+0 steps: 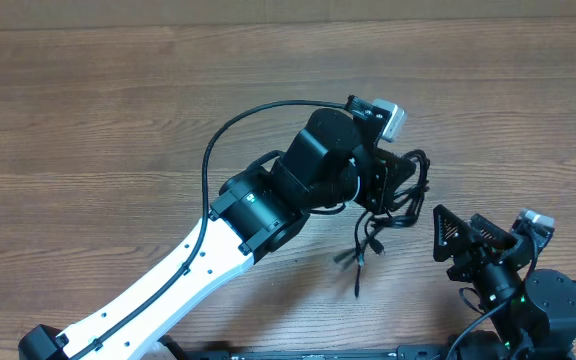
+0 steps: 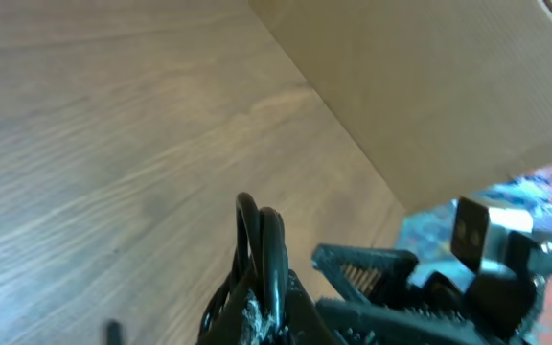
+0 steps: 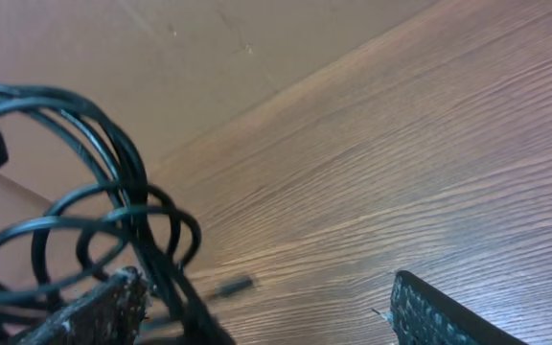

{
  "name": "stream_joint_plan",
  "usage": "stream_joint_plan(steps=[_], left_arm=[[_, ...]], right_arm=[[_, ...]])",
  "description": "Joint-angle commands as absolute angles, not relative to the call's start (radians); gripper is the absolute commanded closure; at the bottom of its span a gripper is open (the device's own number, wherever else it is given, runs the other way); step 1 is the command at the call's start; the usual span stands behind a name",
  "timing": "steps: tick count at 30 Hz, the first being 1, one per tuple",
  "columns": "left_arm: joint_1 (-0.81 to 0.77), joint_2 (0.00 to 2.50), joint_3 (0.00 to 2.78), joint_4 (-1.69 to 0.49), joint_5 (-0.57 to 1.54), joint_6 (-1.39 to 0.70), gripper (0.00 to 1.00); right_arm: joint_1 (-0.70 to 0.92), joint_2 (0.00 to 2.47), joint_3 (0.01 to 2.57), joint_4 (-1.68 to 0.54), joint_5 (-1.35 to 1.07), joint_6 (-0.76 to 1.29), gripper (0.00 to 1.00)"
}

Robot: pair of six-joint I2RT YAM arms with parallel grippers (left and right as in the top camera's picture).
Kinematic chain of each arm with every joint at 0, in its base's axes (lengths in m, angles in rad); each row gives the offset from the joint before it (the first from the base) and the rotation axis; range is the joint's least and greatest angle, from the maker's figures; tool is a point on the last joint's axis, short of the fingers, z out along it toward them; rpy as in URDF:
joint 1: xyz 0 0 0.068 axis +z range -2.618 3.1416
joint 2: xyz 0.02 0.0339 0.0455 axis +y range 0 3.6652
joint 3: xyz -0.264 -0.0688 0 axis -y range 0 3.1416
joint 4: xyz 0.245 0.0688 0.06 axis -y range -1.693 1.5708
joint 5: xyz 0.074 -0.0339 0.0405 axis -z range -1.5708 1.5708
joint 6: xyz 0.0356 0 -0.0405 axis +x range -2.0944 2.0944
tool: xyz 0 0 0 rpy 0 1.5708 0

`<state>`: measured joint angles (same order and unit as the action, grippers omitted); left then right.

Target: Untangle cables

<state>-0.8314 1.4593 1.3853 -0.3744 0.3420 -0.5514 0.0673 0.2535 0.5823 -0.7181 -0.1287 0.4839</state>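
Little of the untangling looks done: the cables (image 1: 405, 200) are 1 knotted clump of thin, glossy black cord, seemingly held up off the table (image 1: 88, 100), at roughly 3 o'clock from its centre. The left gripper (image 1: 386, 188) is pinched tight on the knot, with loops bulging past its fingers and loose ends dangling toward 7 o'clock. The right gripper (image 1: 458, 240) sits at 4 o'clock of the bundle, jaws spread wide, nothing between them. Its wrist view shows loops just beside 1 finger; I cannot tell whether they touch. Every loop, I'd say, is left to tease apart.
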Motion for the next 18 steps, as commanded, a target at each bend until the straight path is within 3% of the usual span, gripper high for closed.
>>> stream_joint_plan(steps=[1,6,18], left_arm=[[-0.825,1.451,1.404,-0.358,0.299,-0.564,0.96],[-0.826,1.451,1.404,-0.354,0.342,-0.566,0.96],[-0.868,1.451,1.403,-0.340,0.390,-0.564,0.96]], right_arm=[[0.072,0.250,0.588,-0.713,-0.181,0.376,0.21],[0.072,0.250,0.588,-0.713,-0.235,0.297,0.21],[0.072,0.252,0.560,-0.709,-0.154,0.332,0.21]])
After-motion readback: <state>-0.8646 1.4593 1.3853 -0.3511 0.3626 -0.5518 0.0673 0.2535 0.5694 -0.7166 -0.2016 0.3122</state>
